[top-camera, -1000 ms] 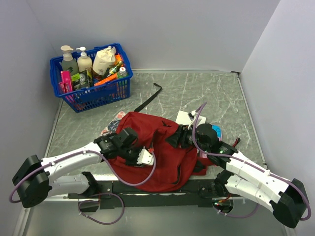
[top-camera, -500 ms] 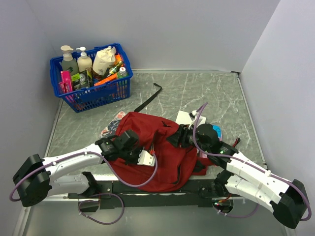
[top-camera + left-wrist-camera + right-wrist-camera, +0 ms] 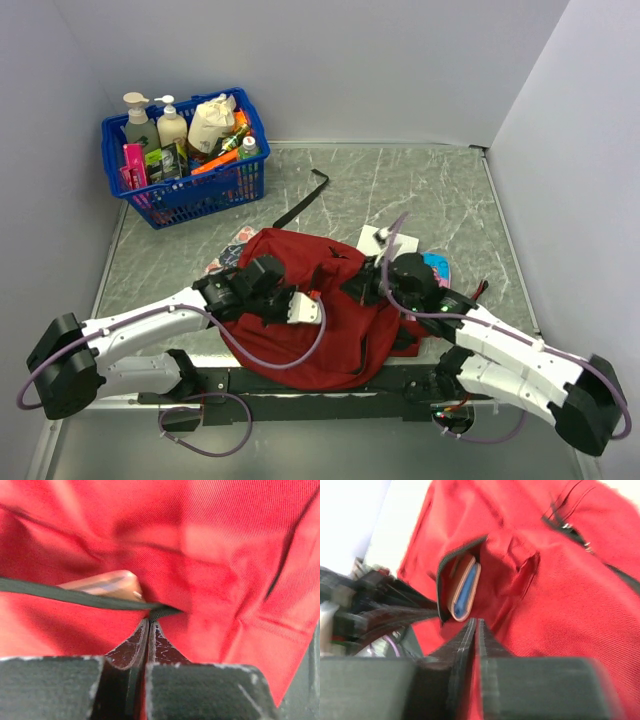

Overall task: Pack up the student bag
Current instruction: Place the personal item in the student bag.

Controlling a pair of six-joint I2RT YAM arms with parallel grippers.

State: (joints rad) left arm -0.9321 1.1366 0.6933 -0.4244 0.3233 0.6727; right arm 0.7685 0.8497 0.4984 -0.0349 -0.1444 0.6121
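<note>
Grey marbled table [image 3: 420, 190] enclosed by pale walls; a blue basket [image 3: 185, 195] of bottles stands at 10 o'clock. The student bag [image 3: 340, 330] lies slumped at 6 o'clock, against the near edge between both arms. The left tool [image 3: 149, 622] is clenched on the black trim [image 3: 75, 596] of a pocket mouth. The right tool [image 3: 476, 622] is shut but empty, just above the red cloth beside that mouth. The left tool's pull appears meant to hold the slit open around a flat item [image 3: 465, 592] lodged inside. The bag's long axis seems to run from 10 to 4 o'clock, though crumpling blurs this. A loose strap [image 3: 300, 200] trails toward 12 o'clock.
</note>
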